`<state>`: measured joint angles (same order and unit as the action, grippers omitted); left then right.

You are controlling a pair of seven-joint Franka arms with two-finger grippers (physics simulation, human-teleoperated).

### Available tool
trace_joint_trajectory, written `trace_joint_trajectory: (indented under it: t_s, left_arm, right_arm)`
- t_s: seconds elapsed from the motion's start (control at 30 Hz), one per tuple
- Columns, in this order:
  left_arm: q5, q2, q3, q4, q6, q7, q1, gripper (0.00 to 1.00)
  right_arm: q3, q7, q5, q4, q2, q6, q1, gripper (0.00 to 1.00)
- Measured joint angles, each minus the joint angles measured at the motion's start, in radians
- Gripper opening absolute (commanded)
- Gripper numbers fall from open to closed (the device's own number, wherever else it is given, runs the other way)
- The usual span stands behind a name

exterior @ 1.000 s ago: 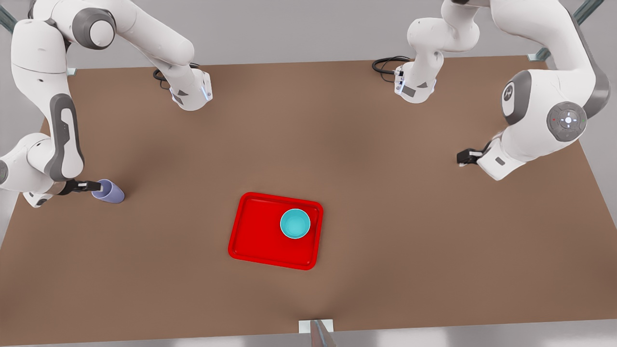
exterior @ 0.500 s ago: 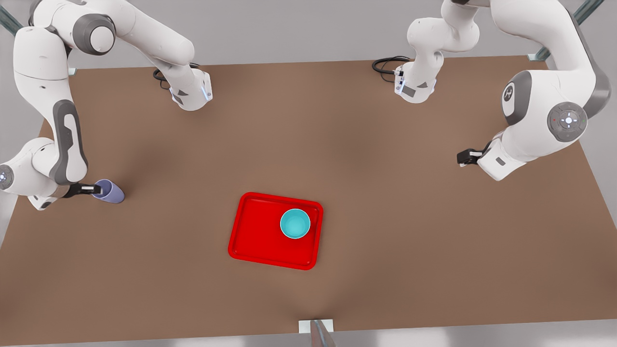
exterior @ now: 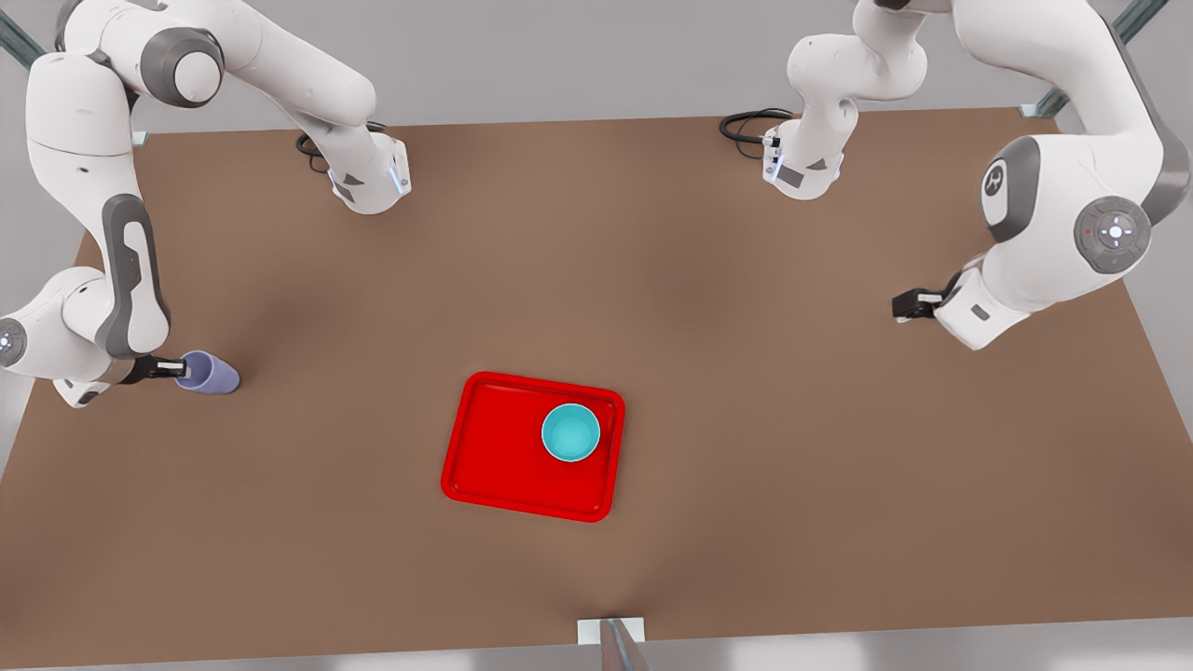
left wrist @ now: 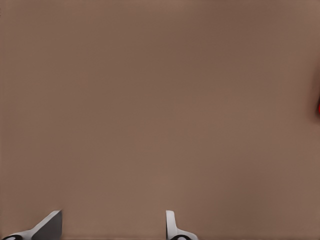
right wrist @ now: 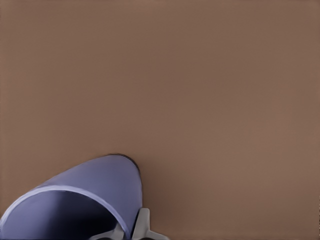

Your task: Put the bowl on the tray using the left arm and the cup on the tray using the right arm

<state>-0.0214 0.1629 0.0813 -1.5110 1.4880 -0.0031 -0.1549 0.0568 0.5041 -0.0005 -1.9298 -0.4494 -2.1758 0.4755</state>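
The lavender cup (exterior: pixel 213 375) is at the table's edge on the front view's left. My right gripper (exterior: pixel 177 370) is shut on its rim. In the right wrist view the cup (right wrist: pixel 85 197) has its wall pinched between the fingertips of the right gripper (right wrist: pixel 128 230). The teal bowl (exterior: pixel 570 432) sits upright in the red tray (exterior: pixel 494 457), toward the corner on the front view's right. My left gripper (exterior: pixel 900 306) hovers open over bare table far to the front view's right. Its open fingers (left wrist: pixel 50 225) show above the table, with a sliver of the tray (left wrist: pixel 318 106) at the picture's edge.
Both arm bases (exterior: pixel 368 182) (exterior: pixel 802 168) stand at the far edge with black cables. A small white bracket (exterior: pixel 610 631) sits at the near table edge. Brown tabletop lies open between the cup and the tray.
The right arm's wrist shifted slightly at the cup, which stayed nearly in place. The left arm drifted a little toward the front view's right. Bowl and tray have not moved.
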Motion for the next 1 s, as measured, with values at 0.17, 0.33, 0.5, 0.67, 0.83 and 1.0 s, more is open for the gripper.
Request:
trace_joint_trajectory:
  t_s: [0.17, 0.33, 0.5, 0.67, 0.83, 1.0]
  left_arm:
    - [0.014, 0.001, -0.002, 0.000, -0.002, -0.001, -0.002, 1.00]
    - [0.020, 0.001, 0.000, 0.000, 0.000, 0.000, -0.002, 1.00]
    - [0.019, 0.003, 0.000, 0.012, 0.000, 0.001, -0.002, 1.00]
    - [0.018, 0.003, 0.000, 0.012, -0.001, 0.000, -0.002, 1.00]
    - [0.018, 0.003, 0.000, 0.012, -0.002, 0.000, -0.002, 1.00]
    - [0.017, 0.004, 0.000, 0.012, 0.000, 0.002, -0.001, 1.00]
  right_arm:
    - [-0.001, -0.002, 0.000, 0.024, 0.007, 0.004, -0.031, 0.21]
    - [0.000, -0.006, 0.004, 0.056, 0.005, -0.004, -0.127, 0.21]
    - [-0.005, -0.007, 0.046, 0.064, 0.006, -0.074, -0.264, 0.21]
    - [-0.006, -0.064, 0.088, 0.096, -0.008, -0.087, -0.375, 0.21]
    - [-0.045, -0.175, 0.089, 0.185, -0.025, -0.044, -0.464, 0.21]
    - [-0.061, -0.374, 0.082, 0.300, -0.040, 0.073, -0.578, 0.21]
